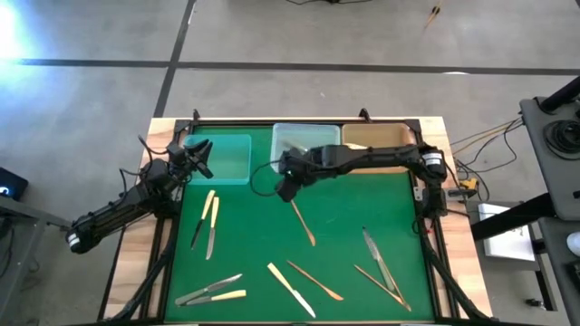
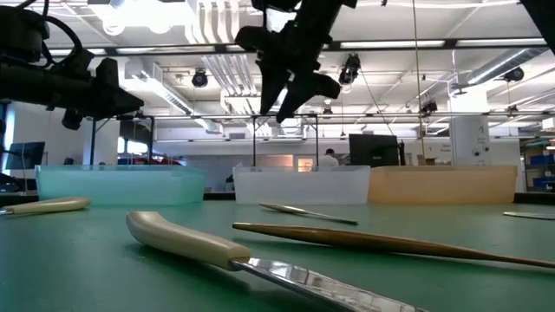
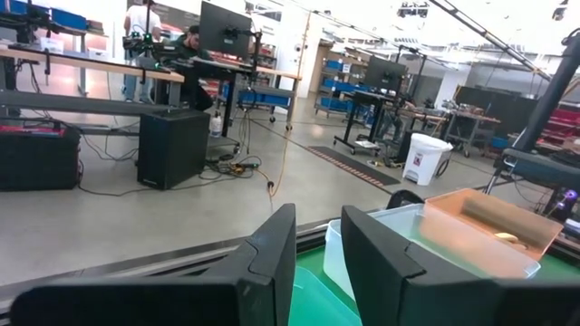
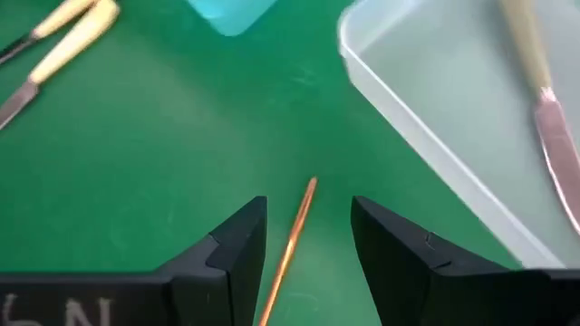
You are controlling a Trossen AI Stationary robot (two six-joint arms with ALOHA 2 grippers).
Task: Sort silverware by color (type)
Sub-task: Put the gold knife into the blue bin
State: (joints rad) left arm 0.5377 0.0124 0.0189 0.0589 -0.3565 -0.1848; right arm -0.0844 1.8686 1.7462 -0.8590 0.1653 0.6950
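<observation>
A rectangular table covered by a green mat [image 1: 335, 240], with bare pale wood showing at its side edges, is seen from above. Along its far edge three rectangular plastic trays are set in a row: a teal tray [image 1: 220, 158], a clear whitish tray [image 1: 305, 140] in the middle and a tan tray [image 1: 376, 138]. On the mat slim cutlery pieces are scattered: cream-handled knives [image 1: 208, 222] near the left side, a bronze piece [image 1: 304, 224] near the centre, and silver-grey pieces [image 1: 378, 256] towards the right.
</observation>
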